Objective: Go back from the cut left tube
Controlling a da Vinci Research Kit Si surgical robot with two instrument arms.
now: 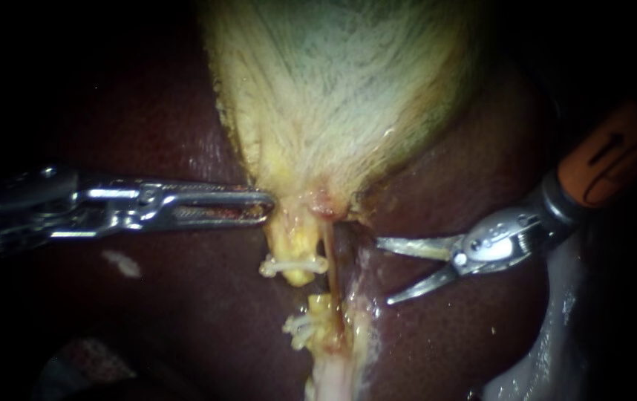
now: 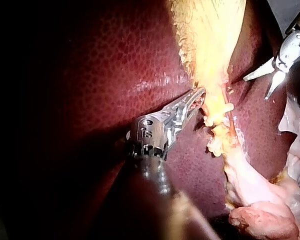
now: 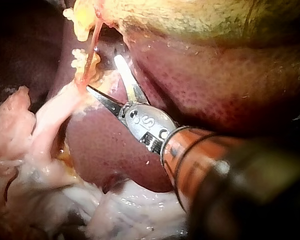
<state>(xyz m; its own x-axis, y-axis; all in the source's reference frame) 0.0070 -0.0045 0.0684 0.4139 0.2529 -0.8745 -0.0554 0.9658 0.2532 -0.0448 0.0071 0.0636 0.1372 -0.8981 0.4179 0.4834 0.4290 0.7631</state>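
The pale gallbladder [image 1: 341, 96] narrows to a yellow neck over the dark liver [image 1: 170, 319]. Below the neck the left tube is cut in two: an upper stump with a white clip [image 1: 294, 265] and a lower stump with clips [image 1: 302, 327], a gap between them. Beside it the thin reddish right tube [image 1: 330, 260] runs unbroken. My left instrument [image 1: 268, 204] comes in level from the left, its jaws shut on the edge of the neck [image 2: 200, 95]. My right instrument [image 1: 384, 271], tipped with blades, stands open and holds nothing, just right of both tubes [image 3: 103, 73].
Pale loose tissue [image 1: 541, 356] lies at the lower right, under the right instrument's orange shaft [image 1: 608, 160]. More pinkish white tissue [image 2: 260, 215] trails beyond the lower stump. A small white fleck [image 1: 120, 263] sits on the liver below the left instrument.
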